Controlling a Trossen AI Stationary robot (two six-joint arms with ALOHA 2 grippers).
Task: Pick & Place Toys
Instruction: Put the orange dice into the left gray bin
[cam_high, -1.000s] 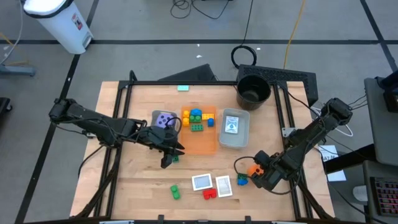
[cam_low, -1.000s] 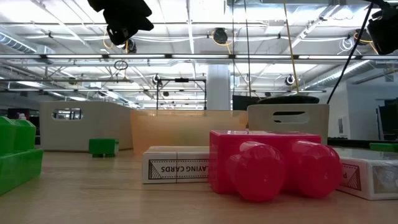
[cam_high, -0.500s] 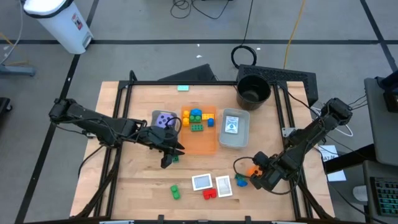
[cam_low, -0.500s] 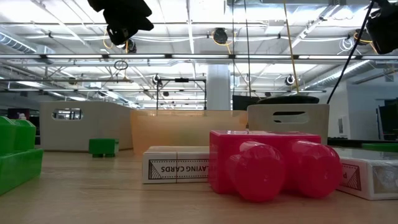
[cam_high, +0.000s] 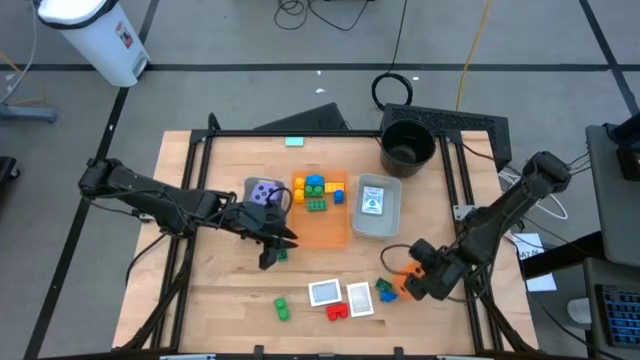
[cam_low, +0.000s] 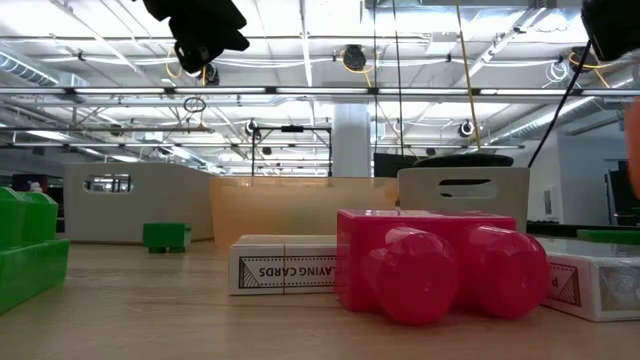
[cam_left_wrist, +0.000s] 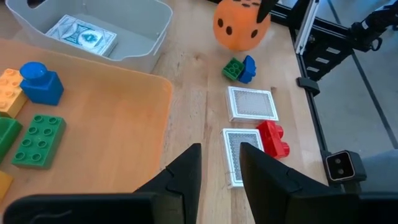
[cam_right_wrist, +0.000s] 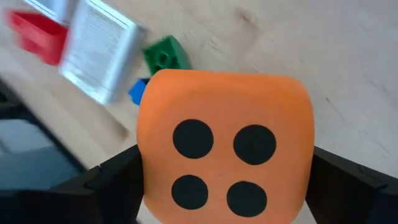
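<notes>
An orange spotted die (cam_right_wrist: 224, 149) sits between the fingers of my right gripper (cam_high: 408, 277), near the table's right front. Below it a green and a blue brick (cam_high: 385, 291) lie together on the wood. Two whitish cards (cam_high: 324, 292) (cam_high: 359, 298), a red brick (cam_high: 337, 311) and a green brick (cam_high: 282, 308) lie near the front edge. My left gripper (cam_high: 270, 252) hovers at the orange tray's (cam_high: 325, 235) near-left corner; its fingers (cam_left_wrist: 186, 177) stand a narrow gap apart with nothing between them. A purple die (cam_high: 263, 192) rests left of the tray. My right gripper pinches the orange die by two opposite sides (cam_right_wrist: 146, 168) between its two fingers (cam_right_wrist: 109, 186). The fingers come from above, slanting down. The die's four-spot face is turned toward the wrist. The die hangs clear of the table.
Several bricks (cam_high: 315, 190) lie at the orange tray's far end. A grey tray (cam_high: 390, 222) right of it holds one card (cam_high: 372, 200). A black round bucket (cam_high: 407, 145) stands at the far right. A small green brick (cam_high: 281, 254) lies by my left gripper.
My right gripper has risen a little and tipped, taking the orange die up with it; the die's orange edge now shows at the low view's right border. My left arm has kept still.
</notes>
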